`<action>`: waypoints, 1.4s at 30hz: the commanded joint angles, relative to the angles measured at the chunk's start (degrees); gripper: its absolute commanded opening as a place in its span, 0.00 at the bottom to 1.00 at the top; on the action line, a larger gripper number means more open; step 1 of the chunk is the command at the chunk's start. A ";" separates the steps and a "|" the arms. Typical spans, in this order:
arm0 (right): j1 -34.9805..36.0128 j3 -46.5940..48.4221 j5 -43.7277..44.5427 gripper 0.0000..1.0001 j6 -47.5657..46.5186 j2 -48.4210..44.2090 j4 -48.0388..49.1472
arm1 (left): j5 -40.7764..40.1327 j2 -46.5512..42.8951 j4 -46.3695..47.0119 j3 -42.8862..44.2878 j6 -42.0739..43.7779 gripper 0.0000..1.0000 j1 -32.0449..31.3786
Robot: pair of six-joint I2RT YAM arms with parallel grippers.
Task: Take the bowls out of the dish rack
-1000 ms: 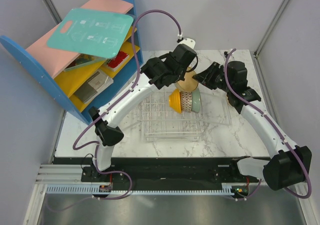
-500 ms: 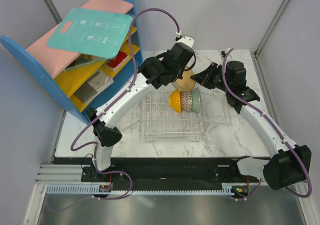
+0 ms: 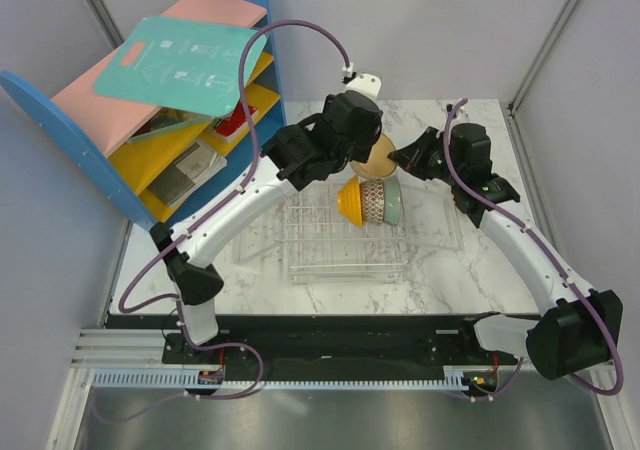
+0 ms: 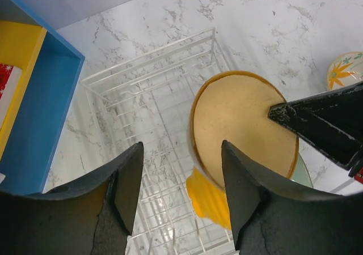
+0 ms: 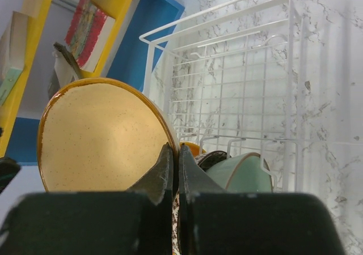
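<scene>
My right gripper [image 5: 173, 153] is pressed together on the rim of a cream bowl [image 5: 102, 136] with a tan inside and an orange-brown edge, one finger on each side of the wall. The bowl hangs tilted on its side above the far end of the white wire dish rack [image 3: 330, 245]. I cannot tell whether it is touching the bowls beneath it.

My left gripper [image 4: 180, 153] is spread wide and holds nothing. It hovers over the rack just beside the held bowl.

Three bowls stand on edge in a row in the rack: an orange bowl [image 3: 350, 202], a mesh-patterned bowl [image 3: 373, 202] and a mint bowl [image 3: 394, 202], each touching the next. A floral bowl [image 4: 345, 69] already sits on the marble table [image 3: 440, 260], outside the rack.

I judge that the second of five bowls is in hand, lifted but not yet set down. The next move calls for carrying it sideways, clear of the rack's low wire wall and of my left arm close by. It then needs lowering until its base meets bare table near the floral bowl, and only then should I part the fingers. The thin rim pinch could let it swing or slip.
</scene>
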 commanded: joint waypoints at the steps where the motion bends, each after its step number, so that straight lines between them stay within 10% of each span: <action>1: 0.03 0.58 1.85 0.00 -0.64 -2.01 2.99 | -0.74 -7.66 8.04 -6.47 0.82 0.64 0.60; 42: -20.62 -5.22 31.90 0.00 -8.90 -5.97 -10.11 | -8.12 -27.62 9.54 -34.08 -8.67 0.68 9.22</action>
